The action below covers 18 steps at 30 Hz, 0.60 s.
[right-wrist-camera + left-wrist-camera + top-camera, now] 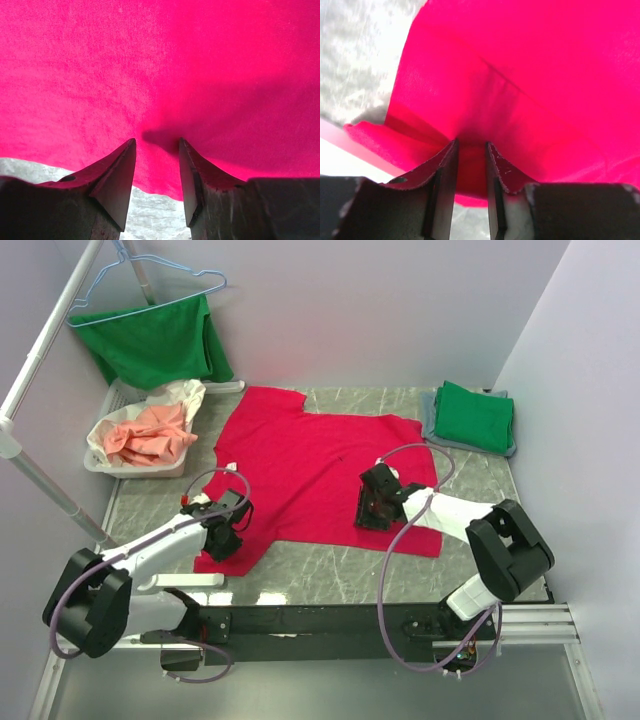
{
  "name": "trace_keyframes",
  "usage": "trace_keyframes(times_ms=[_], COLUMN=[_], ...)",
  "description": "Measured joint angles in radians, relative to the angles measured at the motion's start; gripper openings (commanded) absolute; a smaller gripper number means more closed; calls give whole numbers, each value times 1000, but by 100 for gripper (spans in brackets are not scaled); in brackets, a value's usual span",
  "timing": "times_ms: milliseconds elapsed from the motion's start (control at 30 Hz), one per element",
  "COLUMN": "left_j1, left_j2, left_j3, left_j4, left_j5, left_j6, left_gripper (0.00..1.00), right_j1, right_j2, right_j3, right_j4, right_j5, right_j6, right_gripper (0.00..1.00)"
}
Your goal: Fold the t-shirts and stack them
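The crimson-red t-shirt [320, 465] lies spread flat on the marble table. My left gripper [226, 536] is at its near left corner. In the left wrist view the left gripper [471, 143] is part open over the edge of the red t-shirt [530, 75], and creases run to the tips. My right gripper [373, 508] sits at the near hem. In the right wrist view the right gripper [157, 141] is open, tips on the flat red t-shirt [160, 65]. A folded grass-green t-shirt [476, 416] lies on a folded grey one [430, 412] at the back right.
A white basket [100, 462] with peach and white cloth stands at the back left. Another green garment [155, 340] hangs on a blue hanger from a rail above it. Walls close the back and right sides.
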Motion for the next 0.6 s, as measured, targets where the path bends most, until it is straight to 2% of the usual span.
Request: trace_keyframes(times_ms=[300,600], left_j1=[-40,-61], left_j2=[-82,-98], left_j3=[-54,-54], left_j4=[-85,-135], left_j5=[19,23], left_j6=[-122,-180], left_gripper=[29,25], right_j1=[13,17], right_j2=[-37,-78], right_j3=[-56,-106], right_j4=[46,72], right_j5=[-38,-40], right_j6=[60,138], right_gripper=[46,43])
